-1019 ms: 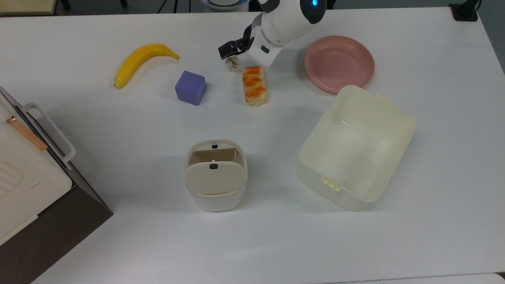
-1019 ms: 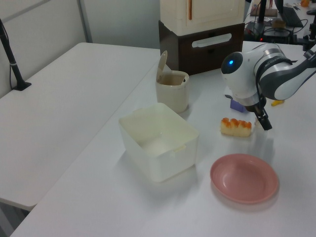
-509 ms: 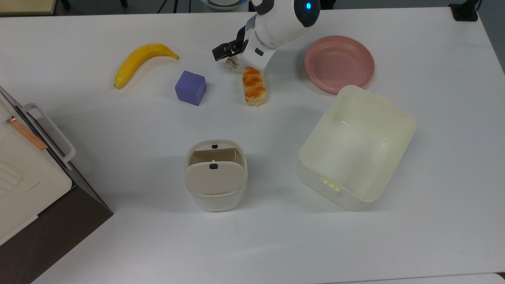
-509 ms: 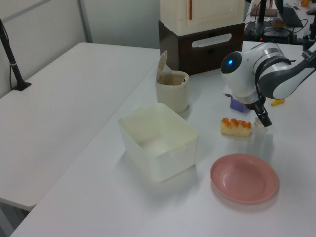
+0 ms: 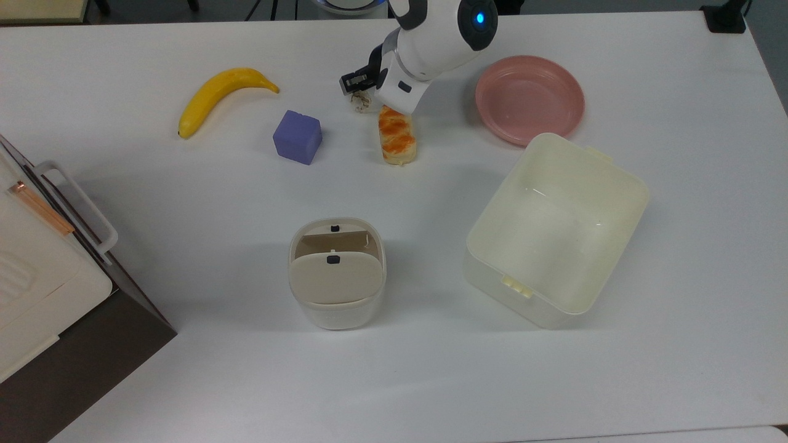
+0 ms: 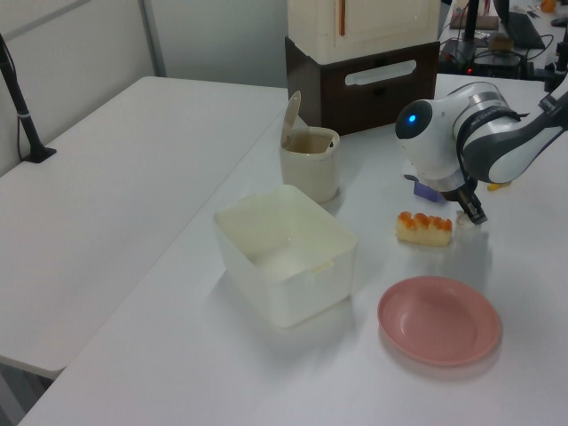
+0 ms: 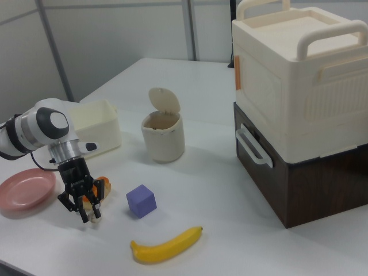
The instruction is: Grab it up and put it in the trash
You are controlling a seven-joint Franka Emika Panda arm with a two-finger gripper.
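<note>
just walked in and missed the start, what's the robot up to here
The white arm has its pincer lowered to the table at a tiny crumpled paper wad, between the purple cube and the orange-glazed bread stick. The fingers stand open around the wad, which rests on the table, not yet lifted. The small white bin with the beige swing lid waits nearer the top view's bottom edge. A banana, a pink plate and a cream box sit untouched.

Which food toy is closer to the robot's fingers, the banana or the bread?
The orange-glazed bread stick. Its end lies right beside the gripper, while the yellow banana lies farther off, past the purple cube.
</note>
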